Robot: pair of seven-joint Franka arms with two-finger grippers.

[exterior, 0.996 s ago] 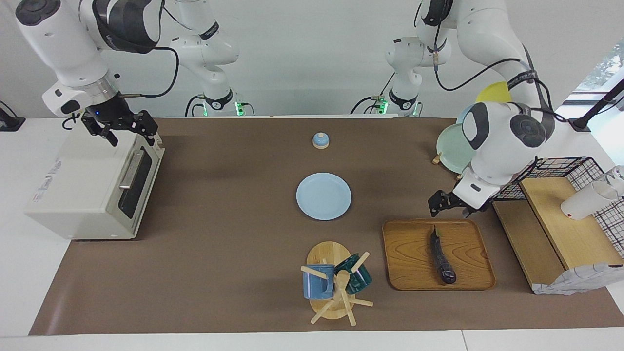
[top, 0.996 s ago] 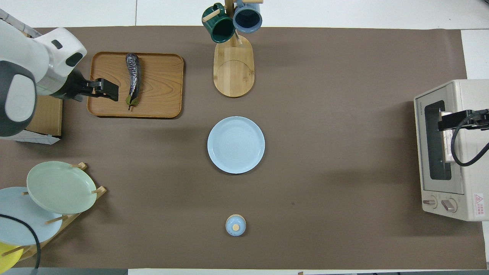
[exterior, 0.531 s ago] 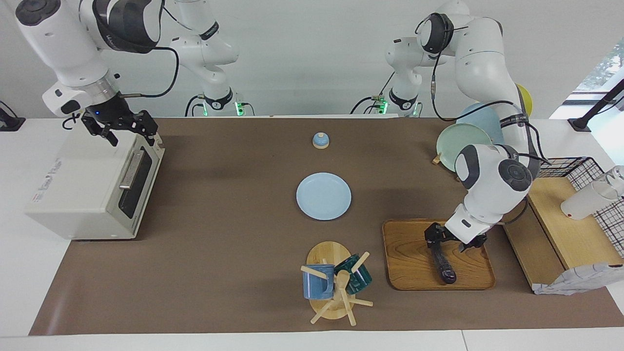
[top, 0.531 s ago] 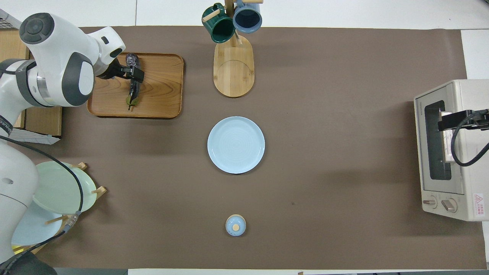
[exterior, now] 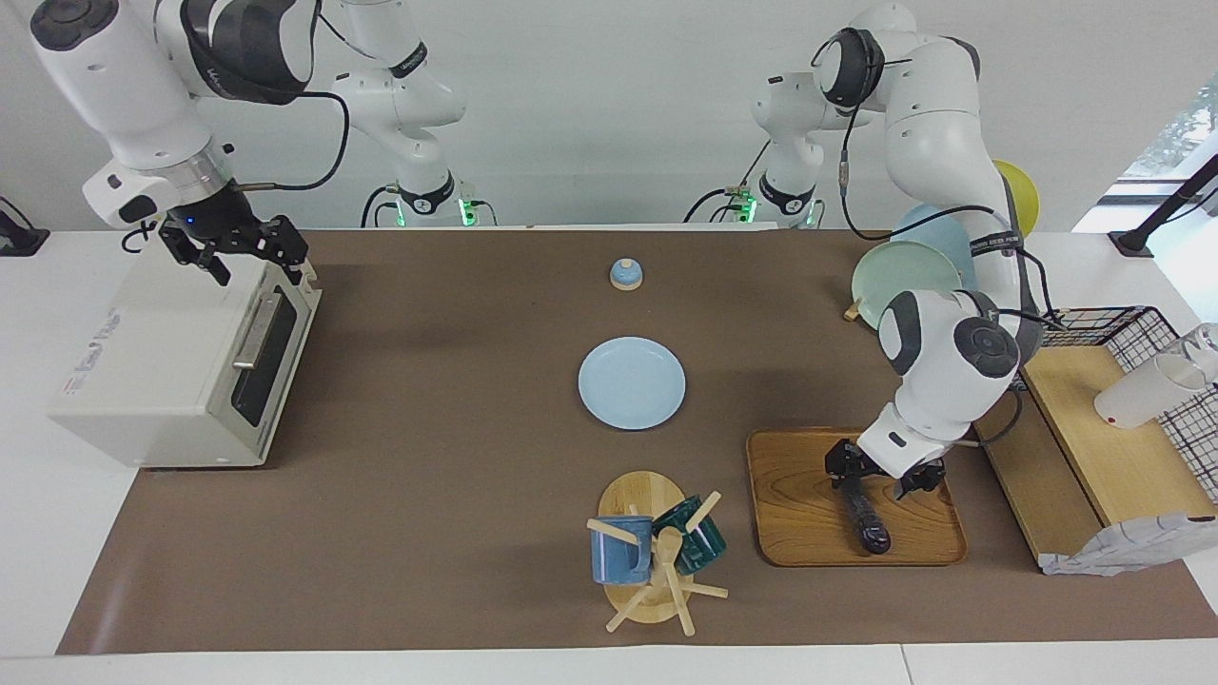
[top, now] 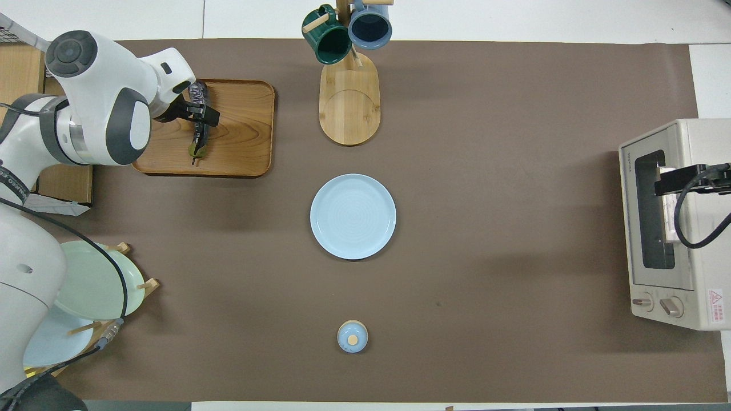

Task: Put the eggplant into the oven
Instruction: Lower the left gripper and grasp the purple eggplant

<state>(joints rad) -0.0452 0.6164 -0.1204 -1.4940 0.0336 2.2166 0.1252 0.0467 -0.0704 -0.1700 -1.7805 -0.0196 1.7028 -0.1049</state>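
- The eggplant (exterior: 864, 518) is glossy dark purple-black, with a green stem end.
- The tray (exterior: 799, 514) is brown wood with a visible grain pattern.
- The oven (exterior: 162, 366) is cream-white; its door glass is dark and its handle is silver.
- The plate (exterior: 632, 382) is light blue.
- The desk (exterior: 447, 457) has a plain brown cover, white at the edges.
- One mug (exterior: 620, 550) is blue, the other mug (exterior: 693, 538) is dark green.
- The mug stand (exterior: 639, 495) is light wood.
- The bell (exterior: 625, 274) is light blue with a tan base.
- The arms are white with dark grey joints.
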